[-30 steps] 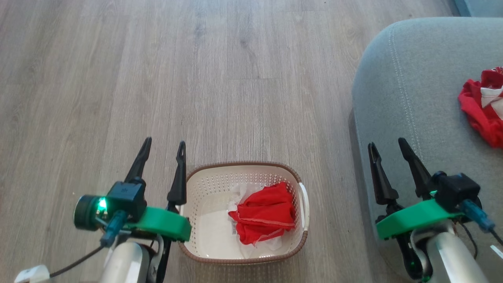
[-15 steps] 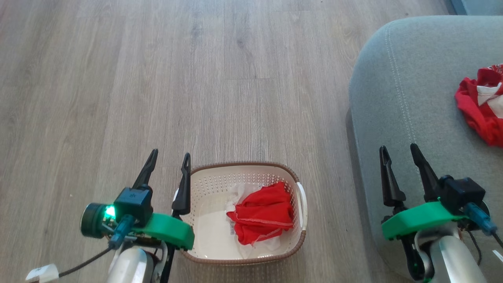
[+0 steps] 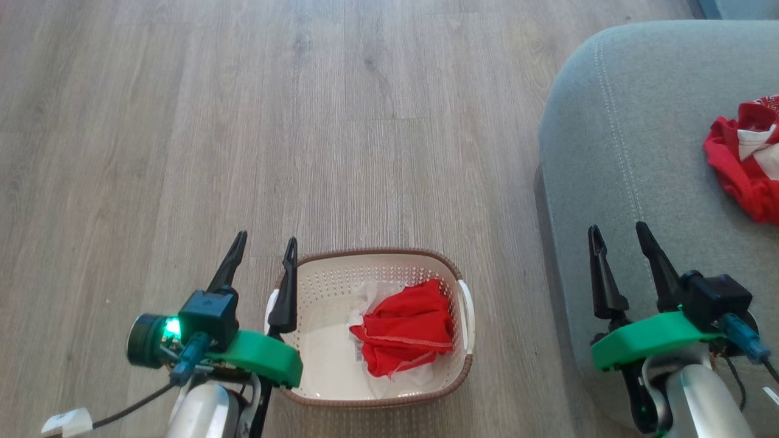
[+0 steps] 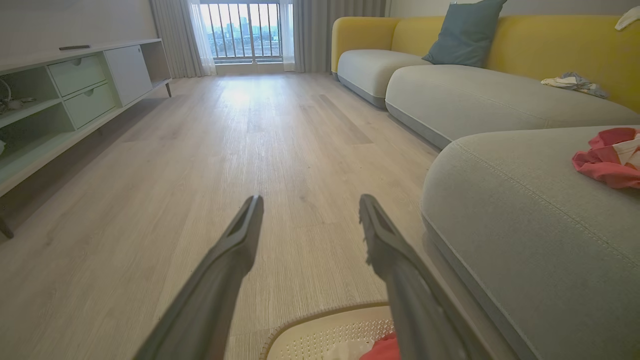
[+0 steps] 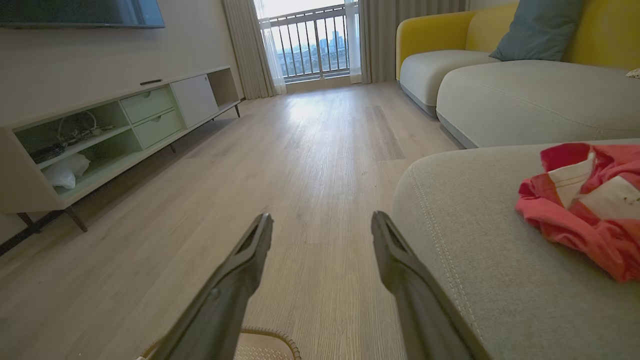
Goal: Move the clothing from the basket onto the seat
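The cream basket point(image 3: 322, 286) with a brown rim stands on the floor in front of me, holding a crumpled red garment point(image 3: 405, 325) over thin white cloth point(image 3: 370, 296). Its far rim point(image 4: 320, 315) shows low in the left wrist view. Another red and white garment point(image 3: 745, 158) point(image 5: 585, 200) point(image 4: 607, 157) lies on the grey seat point(image 3: 633, 140) point(image 5: 475, 230) at the right. My left gripper point(image 3: 266, 242) point(image 4: 310, 205) hangs open at the basket's left edge, holding nothing. Open too is my right gripper point(image 3: 616, 231) point(image 5: 322, 222), over the seat's near left edge.
Wooden floor point(image 3: 304, 121) stretches ahead. A low media cabinet point(image 5: 110, 135) runs along the left wall. A yellow-backed sofa point(image 4: 475, 85) with a blue-grey cushion point(image 4: 465, 32) and a bundle of cloth point(image 4: 572, 82) lies beyond the seat.
Both grippers have drawn back a little toward the bottom of the head view; the left one now sits closer to the basket's left rim. The head camera shifted slightly.
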Controlling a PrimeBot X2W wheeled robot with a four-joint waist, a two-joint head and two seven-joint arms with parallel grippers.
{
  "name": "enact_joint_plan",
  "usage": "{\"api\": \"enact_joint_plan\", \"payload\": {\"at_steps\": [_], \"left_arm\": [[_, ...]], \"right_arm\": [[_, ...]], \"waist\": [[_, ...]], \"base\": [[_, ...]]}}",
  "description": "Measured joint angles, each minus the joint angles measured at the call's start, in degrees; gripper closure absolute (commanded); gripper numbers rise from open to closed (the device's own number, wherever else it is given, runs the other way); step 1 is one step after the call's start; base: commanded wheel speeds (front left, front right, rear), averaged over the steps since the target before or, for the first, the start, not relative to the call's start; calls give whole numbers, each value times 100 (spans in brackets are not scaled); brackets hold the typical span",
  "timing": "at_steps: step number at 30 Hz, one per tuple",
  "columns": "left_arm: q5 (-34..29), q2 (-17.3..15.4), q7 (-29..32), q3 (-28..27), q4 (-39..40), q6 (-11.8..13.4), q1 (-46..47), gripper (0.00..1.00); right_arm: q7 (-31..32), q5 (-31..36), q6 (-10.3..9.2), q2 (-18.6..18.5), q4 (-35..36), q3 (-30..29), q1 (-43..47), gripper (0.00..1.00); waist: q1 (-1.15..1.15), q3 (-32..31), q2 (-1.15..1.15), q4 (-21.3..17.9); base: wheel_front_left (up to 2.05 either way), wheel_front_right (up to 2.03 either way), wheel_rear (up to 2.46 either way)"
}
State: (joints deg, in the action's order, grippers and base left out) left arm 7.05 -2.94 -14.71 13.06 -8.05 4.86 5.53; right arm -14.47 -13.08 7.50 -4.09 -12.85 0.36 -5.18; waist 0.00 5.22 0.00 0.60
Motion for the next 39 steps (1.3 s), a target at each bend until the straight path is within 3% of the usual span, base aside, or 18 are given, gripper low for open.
{"api": "enact_joint_plan", "payload": {"at_steps": [5, 12, 25, 32, 39], "left_arm": [[0, 0, 0, 2, -3, -53, 2, 0], [-176, 1, 0, 183, -309, -278, 38, 0], [-716, -78, 1, 632, -1369, -882, 1358, 0], [-898, -513, 0, 813, -2136, -1033, 2263, 0], [-1043, -957, 1, 1371, -3332, -1184, 3075, 0]], "right_arm": [[0, 24, 0, 1, 31, -21, -5, 0], [0, 307, -1, 52, 318, -837, -160, 0], [-16, 442, 0, 96, 1056, -619, -1308, 0], [-16, 163, 0, 94, 1383, -316, -1845, 0], [-16, -124, 0, 94, 1634, -94, -2056, 0]], "waist": [[0, 50, 0, -14], [0, 340, 0, -93], [2, 1871, 0, -325], [2, 2928, 0, -630], [2, 3813, -1, -1097]], "base": [[0, 0, 0], [0, 0, 0], [0, 0, 0], [0, 0, 0], [0, 0, 0]]}}
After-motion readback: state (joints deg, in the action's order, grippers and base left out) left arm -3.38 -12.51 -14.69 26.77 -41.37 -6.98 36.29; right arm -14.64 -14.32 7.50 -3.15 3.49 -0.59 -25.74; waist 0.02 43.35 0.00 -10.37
